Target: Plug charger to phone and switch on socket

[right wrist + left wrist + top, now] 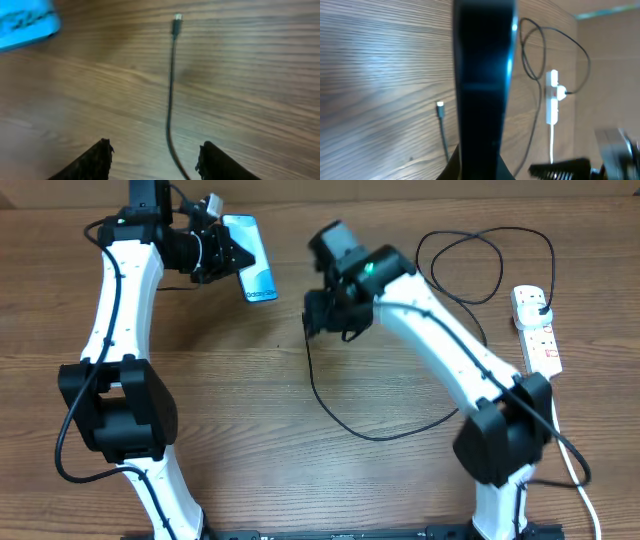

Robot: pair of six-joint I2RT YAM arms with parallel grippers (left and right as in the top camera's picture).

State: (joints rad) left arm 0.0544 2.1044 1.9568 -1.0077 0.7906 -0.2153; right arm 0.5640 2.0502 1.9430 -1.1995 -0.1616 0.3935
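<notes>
My left gripper [215, 252] is shut on the phone [252, 268] and holds it above the table at the back left, its blue-white screen lit. In the left wrist view the phone [485, 75] shows edge-on as a dark bar between the fingers [480, 167]. The black charger cable [335, 418] lies on the table, and its plug [540, 305] sits in the white socket strip [540, 345] at the right. My right gripper [318, 325] is open well above the cable's free end. In the right wrist view the cable [170, 100] runs between the open fingers [155, 157], with the connector tip [177, 19] ahead and the phone [25, 22] at the top left.
The cable makes a big loop [470, 260] at the back right, behind the socket strip. The strip's thick white cord [575, 470] runs toward the front right past the right arm's base. The strip [551, 97] and the connector tip [440, 105] also show in the left wrist view.
</notes>
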